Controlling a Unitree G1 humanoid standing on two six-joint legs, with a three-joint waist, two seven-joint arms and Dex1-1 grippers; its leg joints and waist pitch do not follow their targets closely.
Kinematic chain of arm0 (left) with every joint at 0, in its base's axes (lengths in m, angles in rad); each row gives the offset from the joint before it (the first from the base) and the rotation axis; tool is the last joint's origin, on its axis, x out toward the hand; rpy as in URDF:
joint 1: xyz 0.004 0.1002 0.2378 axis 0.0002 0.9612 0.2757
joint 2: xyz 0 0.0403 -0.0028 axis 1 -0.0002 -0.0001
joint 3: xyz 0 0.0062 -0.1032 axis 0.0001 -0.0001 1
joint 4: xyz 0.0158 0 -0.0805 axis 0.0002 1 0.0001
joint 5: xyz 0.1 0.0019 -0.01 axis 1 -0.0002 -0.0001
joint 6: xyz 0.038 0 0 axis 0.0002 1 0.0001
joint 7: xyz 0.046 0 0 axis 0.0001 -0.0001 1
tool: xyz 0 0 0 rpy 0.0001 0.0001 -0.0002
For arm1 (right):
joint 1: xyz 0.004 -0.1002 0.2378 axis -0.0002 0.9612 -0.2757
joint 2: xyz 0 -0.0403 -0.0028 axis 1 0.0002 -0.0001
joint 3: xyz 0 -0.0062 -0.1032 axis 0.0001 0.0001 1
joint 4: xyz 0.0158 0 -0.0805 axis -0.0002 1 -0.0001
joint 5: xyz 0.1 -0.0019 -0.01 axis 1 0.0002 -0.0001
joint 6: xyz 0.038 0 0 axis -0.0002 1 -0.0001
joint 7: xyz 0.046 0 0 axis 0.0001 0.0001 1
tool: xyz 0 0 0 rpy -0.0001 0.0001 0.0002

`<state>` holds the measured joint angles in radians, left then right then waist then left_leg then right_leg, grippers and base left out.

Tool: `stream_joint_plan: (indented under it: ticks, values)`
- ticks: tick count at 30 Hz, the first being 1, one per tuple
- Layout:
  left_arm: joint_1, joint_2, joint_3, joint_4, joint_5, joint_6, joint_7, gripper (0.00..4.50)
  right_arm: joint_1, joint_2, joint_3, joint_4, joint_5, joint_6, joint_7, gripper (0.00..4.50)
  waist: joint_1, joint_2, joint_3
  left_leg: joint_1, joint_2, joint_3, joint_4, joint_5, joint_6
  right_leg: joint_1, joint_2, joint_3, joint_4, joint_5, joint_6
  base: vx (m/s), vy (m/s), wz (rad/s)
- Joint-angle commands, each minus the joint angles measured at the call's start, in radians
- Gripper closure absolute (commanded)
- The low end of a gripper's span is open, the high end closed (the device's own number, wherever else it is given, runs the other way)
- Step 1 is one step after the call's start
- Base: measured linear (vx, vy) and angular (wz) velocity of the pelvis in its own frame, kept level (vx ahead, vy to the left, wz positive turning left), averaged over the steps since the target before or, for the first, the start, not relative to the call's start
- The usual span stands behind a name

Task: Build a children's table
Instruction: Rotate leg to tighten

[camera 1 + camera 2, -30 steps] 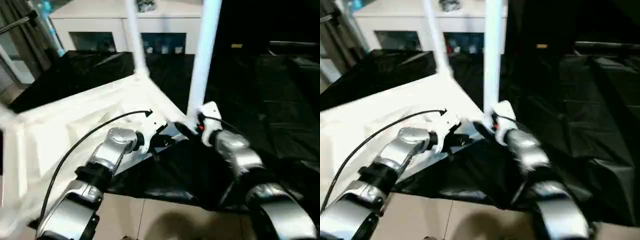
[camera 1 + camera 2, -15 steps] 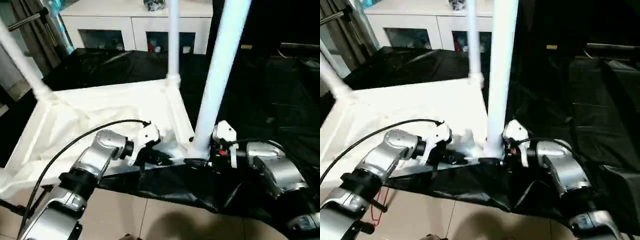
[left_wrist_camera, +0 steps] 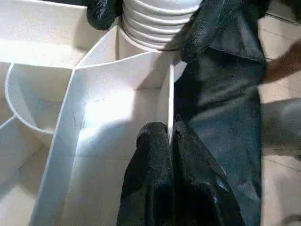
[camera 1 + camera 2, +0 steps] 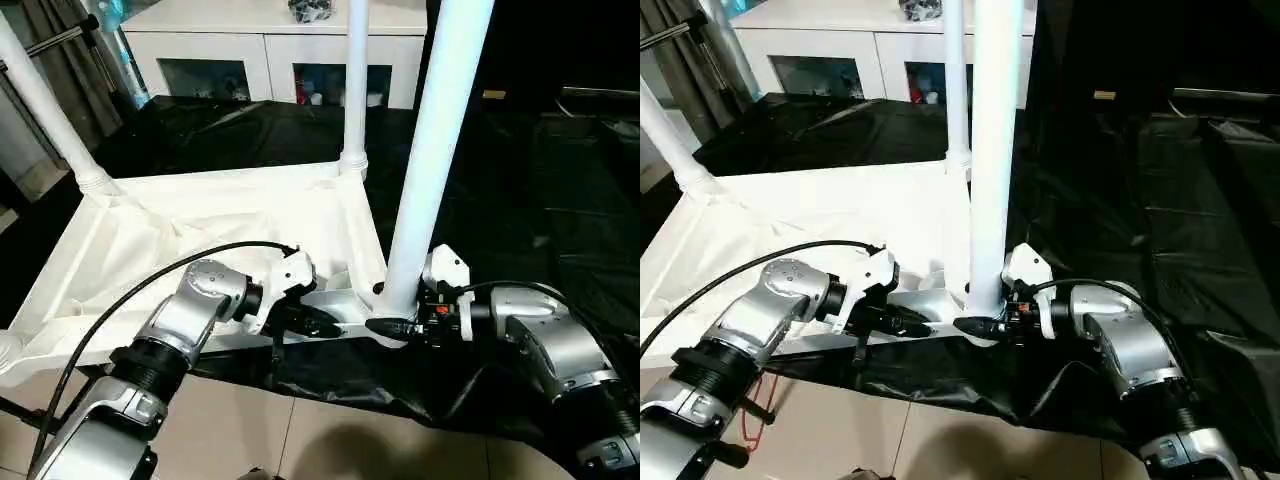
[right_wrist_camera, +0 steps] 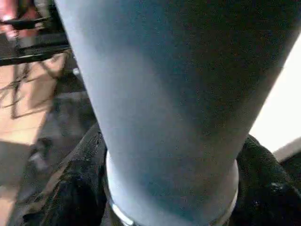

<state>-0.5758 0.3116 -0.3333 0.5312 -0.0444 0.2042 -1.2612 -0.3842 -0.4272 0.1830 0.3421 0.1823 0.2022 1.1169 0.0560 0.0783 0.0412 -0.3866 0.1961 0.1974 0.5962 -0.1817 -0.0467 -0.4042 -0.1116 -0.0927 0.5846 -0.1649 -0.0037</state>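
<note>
The children's table lies upside down: its white tabletop [image 4: 200, 225] rests ribbed side up on a black sheet. Three white legs stand upright in corner sockets, one at the far left [image 4: 45, 110], one at the back [image 4: 355, 90] and a near one [image 4: 430, 160]. My left gripper [image 4: 322, 325] is shut on a thin rib of the tabletop's near edge [image 3: 170, 94]. My right gripper [image 4: 392, 326] is at the near leg's ribbed base [image 3: 150, 23], with a black finger [image 5: 70, 188] pressed against each side of the leg [image 5: 169, 103].
A white cabinet [image 4: 270, 45] with glass-fronted compartments stands behind the table. The black sheet [image 4: 530, 200] stretches to the right and hangs over the front edge. Beige tiled floor [image 4: 300, 440] lies below. A metal stand and curtain [image 4: 50, 40] are at the far left.
The camera has swung and levelled, so the whole picture has shifted. My right gripper's fingers have closed in on the near leg's base. The left gripper keeps its hold on the rib.
</note>
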Motion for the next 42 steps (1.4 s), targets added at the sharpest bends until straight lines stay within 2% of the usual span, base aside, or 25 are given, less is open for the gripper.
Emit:
stream_joint_plan:
  ticks: [1, 2, 3, 4, 5, 9, 11, 14, 15, 16, 18, 19, 20, 22, 25, 26, 27, 28, 29, 31, 32, 35, 37, 40, 42]
  values:
    - [-0.050, -0.069, 0.042, 0.046, -0.004, -0.010, 0.135, 4.50, -0.014, 0.096, -0.017, 0.115, -0.057, 0.013, -0.216, 1.70, -0.008, -0.021, -0.066, 0.015, 0.031, -0.013, -0.067, -0.187, 0.078, 0.048, -0.037, 0.041, -0.064, -0.249, -0.216, 0.000, 0.000, 0.00]
    - [-0.054, -0.079, 0.048, 0.057, -0.002, -0.010, 0.157, 4.50, -0.025, 0.120, -0.029, 0.144, -0.062, 0.018, -0.269, 1.71, -0.017, -0.023, -0.062, 0.017, 0.026, -0.013, -0.068, -0.216, 0.056, 0.045, -0.036, 0.039, -0.070, -0.292, -0.211, 0.000, 0.000, 0.00]
    - [-0.063, -0.094, 0.056, 0.074, 0.003, -0.008, 0.194, 4.50, -0.036, 0.146, -0.043, 0.175, -0.065, 0.027, -0.327, 1.71, -0.018, -0.021, -0.062, 0.018, 0.026, -0.016, -0.070, -0.229, 0.045, 0.047, -0.039, 0.038, -0.071, -0.318, -0.205, 0.000, 0.000, 0.00]
    - [-0.067, -0.101, 0.059, 0.082, 0.005, -0.007, 0.211, 4.50, -0.041, 0.157, -0.049, 0.186, -0.065, 0.031, -0.349, 1.71, -0.029, -0.025, -0.061, 0.016, 0.025, -0.019, -0.073, -0.245, 0.032, 0.050, -0.038, 0.036, -0.073, -0.348, -0.192, 0.000, 0.000, 0.00]
    - [-0.076, -0.117, 0.064, 0.097, 0.014, -0.005, 0.250, 4.50, -0.052, 0.181, -0.061, 0.211, -0.064, 0.044, -0.399, 1.71, -0.035, -0.024, -0.060, 0.019, 0.025, -0.019, -0.074, -0.264, 0.030, 0.048, -0.037, 0.036, -0.079, -0.371, -0.180, 0.000, 0.000, 0.00]
    - [-0.122, -0.190, 0.085, 0.164, 0.042, -0.003, 0.421, 4.50, -0.112, 0.274, -0.109, 0.333, -0.078, 0.063, -0.621, 1.72, -0.044, -0.023, -0.060, 0.024, 0.022, -0.019, -0.072, -0.285, 0.031, 0.043, -0.037, 0.037, -0.085, -0.394, -0.175, 0.000, 0.000, 0.00]
    - [-0.141, -0.230, 0.078, 0.187, 0.060, -0.011, 0.476, 4.50, -0.156, 0.325, -0.129, 0.423, -0.093, 0.041, -0.727, 1.72, -0.054, -0.021, -0.060, 0.021, 0.021, -0.022, -0.074, -0.293, 0.020, 0.043, -0.038, 0.034, -0.086, -0.418, -0.171, 0.000, 0.000, 0.00]
    - [-0.146, -0.249, 0.060, 0.199, 0.076, -0.026, 0.473, 4.50, -0.179, 0.360, -0.136, 0.464, -0.084, -0.016, -0.708, 1.72, -0.055, -0.022, -0.061, 0.019, 0.022, -0.022, -0.073, -0.298, 0.039, 0.045, -0.038, 0.034, -0.088, -0.392, -0.171, 0.000, 0.000, 0.00]
    - [-0.146, -0.251, 0.060, 0.200, 0.075, -0.027, 0.472, 4.50, -0.182, 0.365, -0.139, 0.466, -0.080, -0.022, -0.703, 1.16, -0.054, -0.021, -0.062, 0.017, 0.023, -0.022, -0.073, -0.295, 0.046, 0.046, -0.038, 0.035, -0.086, -0.371, -0.176, 0.000, 0.000, 0.00]
    - [-0.145, -0.251, 0.061, 0.196, 0.072, -0.024, 0.466, 4.50, -0.186, 0.366, -0.138, 0.464, -0.076, -0.027, -0.692, 1.02, -0.055, -0.022, -0.062, 0.016, 0.023, -0.022, -0.074, -0.292, 0.049, 0.047, -0.037, 0.035, -0.085, -0.361, -0.179, 0.000, 0.000, 0.00]
    - [-0.142, -0.247, 0.062, 0.188, 0.067, -0.023, 0.455, 4.50, -0.191, 0.363, -0.137, 0.453, -0.069, -0.028, -0.667, 1.02, -0.054, -0.024, -0.063, 0.016, 0.024, -0.021, -0.074, -0.285, 0.057, 0.049, -0.036, 0.035, -0.081, -0.330, -0.191, 0.000, 0.000, 0.00]
    - [-0.139, -0.242, 0.062, 0.183, 0.062, -0.030, 0.441, 4.50, -0.195, 0.358, -0.137, 0.442, -0.066, -0.028, -0.646, 1.02, -0.053, -0.023, -0.063, 0.016, 0.024, -0.020, -0.074, -0.284, 0.061, 0.049, -0.037, 0.035, -0.080, -0.325, -0.197, 0.000, 0.000, 0.00]
    - [-0.139, -0.241, 0.062, 0.183, 0.062, -0.032, 0.438, 4.50, -0.195, 0.357, -0.138, 0.441, -0.066, -0.028, -0.644, 0.70, -0.053, -0.023, -0.063, 0.016, 0.024, -0.020, -0.073, -0.283, 0.063, 0.049, -0.038, 0.035, -0.080, -0.324, -0.198, 0.000, 0.000, 0.00]
    - [-0.133, -0.230, 0.060, 0.177, 0.054, -0.048, 0.402, 4.50, -0.209, 0.336, -0.130, 0.437, -0.085, -0.056, -0.617, 0.59, -0.052, -0.025, -0.065, 0.015, 0.024, -0.020, -0.072, -0.269, 0.069, 0.051, -0.039, 0.035, -0.078, -0.319, -0.200, 0.000, 0.000, 0.00]
    - [-0.115, -0.208, 0.046, 0.152, 0.043, -0.095, 0.327, 4.50, -0.204, 0.302, -0.113, 0.406, -0.086, -0.070, -0.544, 0.44, -0.049, -0.024, -0.069, 0.011, 0.025, -0.020, -0.068, -0.227, 0.088, 0.055, -0.040, 0.036, -0.071, -0.259, -0.216, 0.000, 0.000, 0.00]
    - [-0.101, -0.190, 0.040, 0.129, 0.030, -0.106, 0.274, 4.50, -0.190, 0.266, -0.091, 0.372, -0.082, -0.078, -0.448, 0.44, -0.048, -0.020, -0.072, 0.009, 0.027, -0.020, -0.066, -0.202, 0.096, 0.057, -0.040, 0.035, -0.063, -0.210, -0.230, 0.000, 0.000, 0.00]
    - [-0.093, -0.177, 0.036, 0.116, 0.024, -0.097, 0.248, 4.50, -0.171, 0.235, -0.070, 0.336, -0.076, -0.077, -0.375, 0.44, -0.047, -0.022, -0.072, 0.009, 0.027, -0.019, -0.066, -0.194, 0.104, 0.057, -0.037, 0.034, -0.062, -0.189, -0.235, 0.000, 0.000, 0.00]
    - [-0.086, -0.162, 0.030, 0.105, 0.021, -0.096, 0.220, 4.50, -0.150, 0.200, -0.048, 0.295, -0.068, -0.074, -0.297, 0.44, -0.043, -0.021, -0.072, 0.008, 0.027, -0.017, -0.062, -0.173, 0.121, 0.061, -0.035, 0.034, -0.055, -0.143, -0.247, 0.000, 0.000, 0.00]
    - [-0.083, -0.155, 0.028, 0.101, 0.021, -0.097, 0.207, 4.50, -0.140, 0.185, -0.038, 0.276, -0.065, -0.072, -0.263, 0.44, -0.036, -0.020, -0.074, 0.012, 0.030, -0.014, -0.059, -0.158, 0.138, 0.058, -0.035, 0.035, -0.053, -0.114, -0.257, 0.000, 0.000, 0.00]
    - [-0.072, -0.133, 0.021, 0.089, 0.015, -0.106, 0.158, 4.50, -0.107, 0.134, -0.012, 0.215, -0.050, -0.066, -0.159, 0.44, -0.030, -0.018, -0.074, 0.010, 0.031, -0.015, -0.058, -0.147, 0.150, 0.061, -0.035, 0.034, -0.050, -0.099, -0.263, 0.000, 0.000, 0.00]
    - [-0.066, -0.119, 0.019, 0.080, 0.006, -0.114, 0.122, 4.50, -0.083, 0.096, 0.005, 0.172, -0.039, -0.066, -0.086, 0.44, -0.020, -0.017, -0.073, 0.014, 0.032, -0.012, -0.058, -0.155, 0.153, 0.057, -0.034, 0.036, -0.050, -0.101, -0.267, 0.000, 0.000, 0.00]
    - [-0.055, -0.098, 0.019, 0.057, -0.014, -0.104, 0.066, 4.50, -0.057, 0.044, 0.027, 0.117, -0.019, -0.050, 0.006, 0.44, -0.012, -0.019, -0.071, 0.016, 0.036, -0.012, -0.061, -0.171, 0.146, 0.056, -0.035, 0.037, -0.050, -0.115, -0.269, 0.000, 0.000, 0.00]
    - [-0.047, -0.077, 0.014, 0.046, -0.023, -0.117, 0.010, 4.50, -0.046, 0.013, 0.038, 0.085, -0.007, -0.020, 0.063, 0.44, -0.010, -0.021, -0.068, 0.017, 0.035, -0.012, -0.064, -0.206, 0.122, 0.055, -0.037, 0.038, -0.057, -0.181, -0.258, 0.000, 0.000, 0.00]
    - [-0.041, -0.040, 0.001, 0.034, -0.027, -0.114, -0.060, 4.50, -0.036, -0.020, 0.056, 0.050, 0.008, 0.017, 0.123, 0.44, -0.008, -0.020, -0.065, 0.018, 0.036, -0.013, -0.068, -0.231, 0.107, 0.053, -0.036, 0.040, -0.063, -0.232, -0.243, 0.000, 0.000, 0.00]
    - [-0.040, -0.028, 0.002, 0.034, -0.029, -0.113, -0.081, 4.50, -0.031, -0.027, 0.060, 0.033, 0.011, 0.027, 0.141, 0.80, -0.007, -0.019, -0.064, 0.021, 0.037, -0.013, -0.070, -0.246, 0.089, 0.049, -0.036, 0.040, -0.064, -0.256, -0.237, 0.000, 0.000, 0.00]
